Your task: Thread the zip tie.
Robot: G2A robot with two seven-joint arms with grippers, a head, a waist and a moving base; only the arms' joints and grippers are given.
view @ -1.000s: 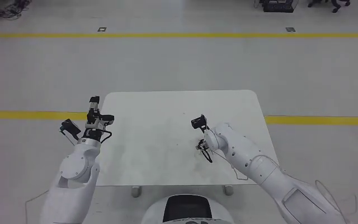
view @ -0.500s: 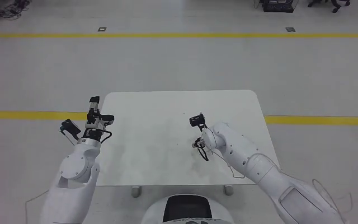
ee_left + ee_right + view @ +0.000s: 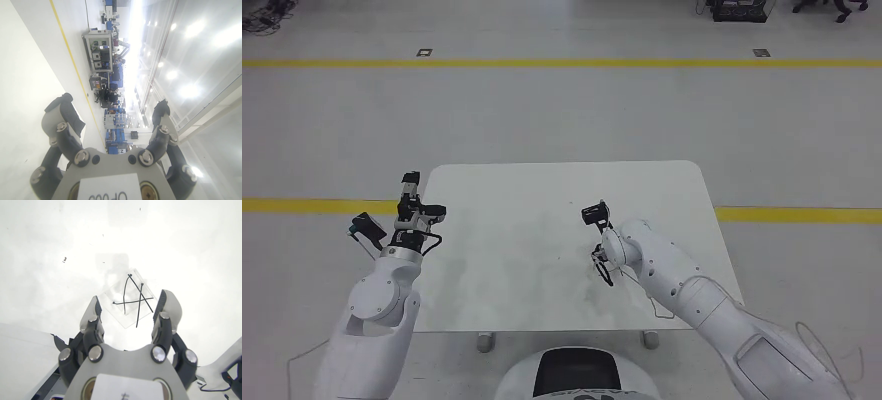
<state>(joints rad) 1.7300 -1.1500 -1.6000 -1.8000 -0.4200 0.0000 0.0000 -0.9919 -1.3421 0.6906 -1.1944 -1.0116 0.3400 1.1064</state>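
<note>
1. The right hand point(image 3: 129, 300) hangs low over the white desk point(image 3: 56, 285), its two fingers spread wide and holding nothing.
2. Between and just beyond its fingertips, several black zip ties point(image 3: 140, 298) lie crossed over one another as loose strands on a clear square plate point(image 3: 115, 289). The plate sits flat on the desk, and the tail of one tie reaches past its edge.
3. Seen from above, the right arm stretches in over the right half of the desk, its wrist near the middle.
4. The left hand point(image 3: 113, 111) is raised at the desk's left edge, well apart from the zip ties. It points away from the robot toward the hall, its fingers also wide apart and gripping nothing.
5. Beyond the desk, a yellow line point(image 3: 542, 63) runs across the pale floor, and a second one passes level with the desk.
6. Farthest off, past the left hand, workstations point(image 3: 98, 53) with blue fittings stand under bright ceiling lights.
</note>
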